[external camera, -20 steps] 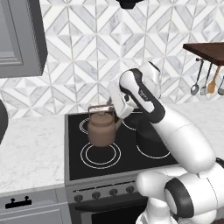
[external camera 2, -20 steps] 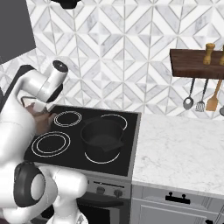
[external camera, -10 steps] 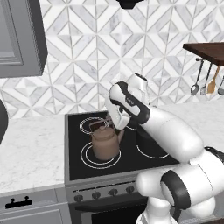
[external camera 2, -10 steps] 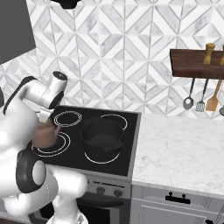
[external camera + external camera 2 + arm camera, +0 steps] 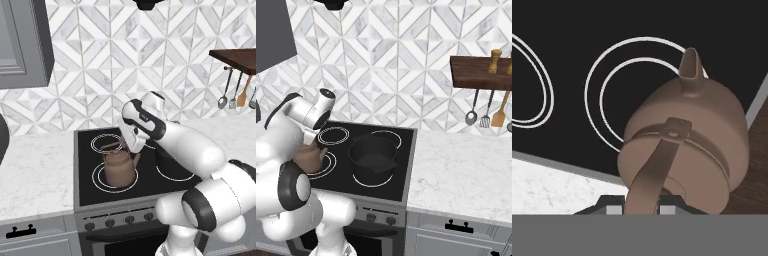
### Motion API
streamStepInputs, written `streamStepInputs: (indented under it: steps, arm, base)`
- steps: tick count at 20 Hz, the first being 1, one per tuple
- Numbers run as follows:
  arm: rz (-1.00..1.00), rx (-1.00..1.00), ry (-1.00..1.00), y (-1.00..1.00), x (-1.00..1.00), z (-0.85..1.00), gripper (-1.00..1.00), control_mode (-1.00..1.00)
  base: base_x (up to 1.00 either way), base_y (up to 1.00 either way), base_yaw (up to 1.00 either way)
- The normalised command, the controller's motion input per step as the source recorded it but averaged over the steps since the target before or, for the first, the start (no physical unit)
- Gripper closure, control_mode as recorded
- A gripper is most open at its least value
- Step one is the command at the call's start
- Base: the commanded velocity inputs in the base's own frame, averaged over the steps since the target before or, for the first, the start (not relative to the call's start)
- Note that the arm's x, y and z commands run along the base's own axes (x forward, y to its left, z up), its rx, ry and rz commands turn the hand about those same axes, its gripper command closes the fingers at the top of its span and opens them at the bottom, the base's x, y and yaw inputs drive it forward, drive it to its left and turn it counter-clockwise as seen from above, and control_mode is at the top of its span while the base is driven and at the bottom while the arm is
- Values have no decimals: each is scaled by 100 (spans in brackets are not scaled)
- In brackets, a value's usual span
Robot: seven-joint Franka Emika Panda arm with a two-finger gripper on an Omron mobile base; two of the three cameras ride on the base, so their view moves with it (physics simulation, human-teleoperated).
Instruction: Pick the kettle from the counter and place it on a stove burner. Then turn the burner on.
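From the left base view you see the counter [image 5: 35, 175] flanking the black cooktop [image 5: 87, 192], with the kettle [image 5: 120, 168] over the front-left burner [image 5: 102, 182], its spout toward the arm. The right base view adds a black pot [image 5: 374, 156] on the neighbouring ring, where your arm hides most of the kettle [image 5: 312, 156], plus a wooden shelf [image 5: 478, 70] with hanging utensils [image 5: 486, 111] on the patterned tile wall. The hand view gives you the kettle [image 5: 687, 145] from just above, partly covering the burner [image 5: 632, 75]; whether its base touches the glass you cannot tell. The gripper [image 5: 129, 145] sits directly over the kettle, jaws clamped together on the arched handle [image 5: 654, 172].
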Motion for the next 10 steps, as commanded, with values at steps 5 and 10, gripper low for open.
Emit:
streamStepInputs:
  steps: [5, 10]
  arm:
    - [-1, 0, -2, 10, 28, 0, 100, -100]
    - [-2, 0, 0, 1, 37, 0, 100, -100]
  base:
    - [0, 0, 0]
    - [0, 0, 0]
